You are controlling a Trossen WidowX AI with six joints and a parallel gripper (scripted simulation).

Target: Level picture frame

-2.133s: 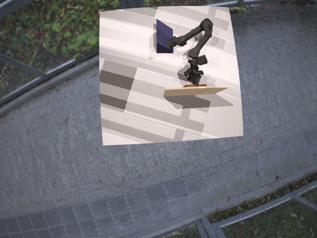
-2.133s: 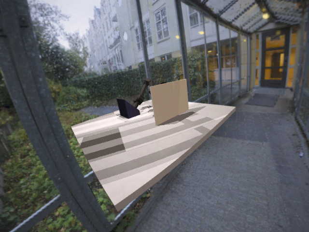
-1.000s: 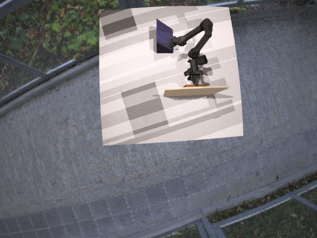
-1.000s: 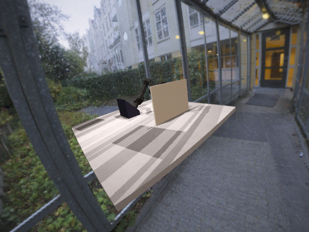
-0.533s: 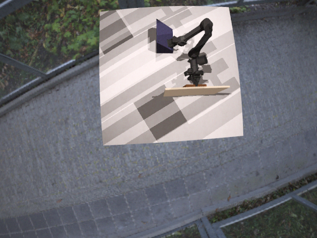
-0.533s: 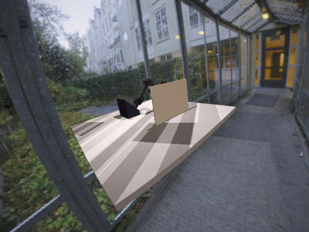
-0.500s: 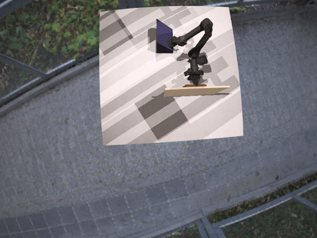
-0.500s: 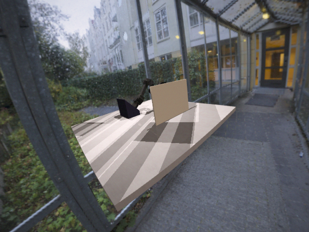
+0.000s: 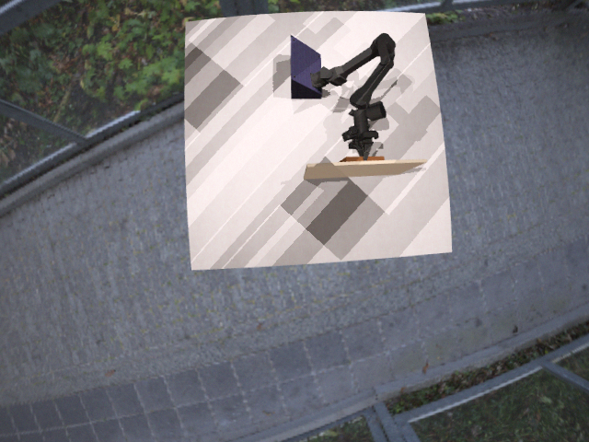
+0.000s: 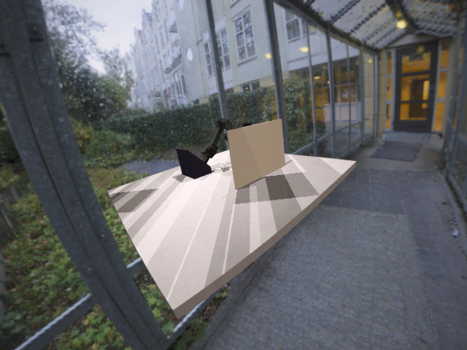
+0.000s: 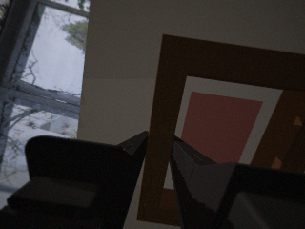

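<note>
The picture frame (image 9: 376,157) (image 11: 224,59) has a brown border, a white mat and a red and orange-brown picture. It is against the near face of the upright tan wall board (image 9: 332,171) (image 10: 256,154) (image 11: 119,52). In the wrist view its top edge slopes down to the right and its left side leans more than the board's edge. My gripper (image 9: 365,158) (image 11: 158,137) is shut on the frame's left side bar, one finger on each side. The board hides frame and gripper in the exterior view. The screw and notched strip are hidden.
A dark purple wedge-shaped block (image 9: 303,71) (image 10: 193,165) stands beside the arm's base. The arm reaches from there to the wall board. Both stand on the pale table (image 9: 228,190) (image 10: 181,233), which has grey shadow stripes.
</note>
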